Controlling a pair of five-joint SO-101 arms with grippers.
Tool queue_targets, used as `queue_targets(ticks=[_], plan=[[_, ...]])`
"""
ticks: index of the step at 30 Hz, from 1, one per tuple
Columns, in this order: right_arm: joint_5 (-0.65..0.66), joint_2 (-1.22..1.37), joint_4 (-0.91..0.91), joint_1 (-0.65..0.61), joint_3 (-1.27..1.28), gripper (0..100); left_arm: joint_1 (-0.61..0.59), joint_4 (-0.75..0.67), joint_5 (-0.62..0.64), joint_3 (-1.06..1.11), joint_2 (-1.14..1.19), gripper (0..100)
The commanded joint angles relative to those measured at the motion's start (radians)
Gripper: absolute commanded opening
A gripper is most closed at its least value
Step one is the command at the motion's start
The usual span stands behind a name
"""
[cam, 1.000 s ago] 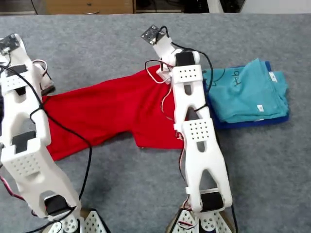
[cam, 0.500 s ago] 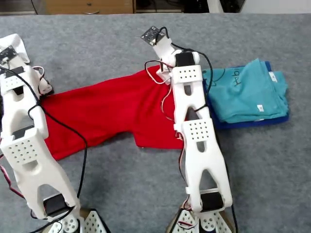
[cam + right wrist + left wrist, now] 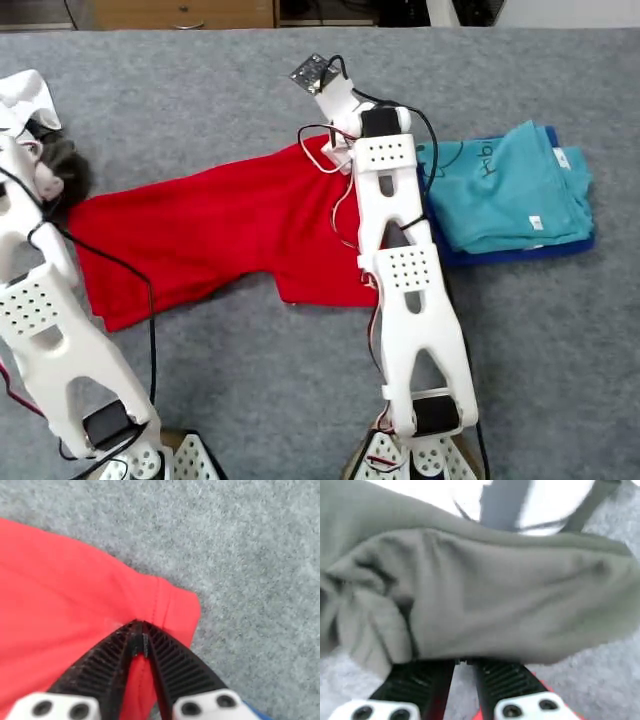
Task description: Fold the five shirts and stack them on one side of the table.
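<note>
High view: a red shirt (image 3: 220,235) lies spread open and unfolded on the grey carpeted table (image 3: 200,80), reaching from beside the left arm (image 3: 40,310) across to the right arm (image 3: 400,270).
Stack: a folded teal shirt (image 3: 510,190) sits on a folded blue shirt (image 3: 500,253) at the right side of the table, just beside the red shirt's right edge; the right arm crosses over the pile's left edge.
Right gripper (image 3: 139,642): clenched on the red shirt. In the right wrist view both ribbed jaws meet on the stitched hem of a sleeve corner, with cloth pinched at the tips and bare table past the hem.
Left gripper (image 3: 463,661): clamped on a grey shirt (image 3: 495,605). In the left wrist view the jaws stand close together, with bunched grey cloth caught at their tips and hanging over them.
Grey shirt from above: a dark bunch at the table's far left, at the left arm's tip and by the red shirt's left end; whether the two cloths touch cannot be told.
Wires (image 3: 150,300): black leads run along both arms, one crossing the red shirt's lower left part.
</note>
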Motion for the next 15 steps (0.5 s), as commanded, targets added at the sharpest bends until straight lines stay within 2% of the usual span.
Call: queue_targets(ticks=[1,10,15], plan=[[0.008,-0.004,-0.018,0.007,-0.042,0.4,0.018,0.101,-0.012,-0.118,-0.035,2],[0.0,-0.054,0.026,0.007,-0.056,0.3,0.204,0.342,-0.012,-0.336,-0.088,2],[-0.046,-0.142,0.083,0.012,-0.056,0.3,0.227,0.434,-0.06,-0.353,-0.09,2]])
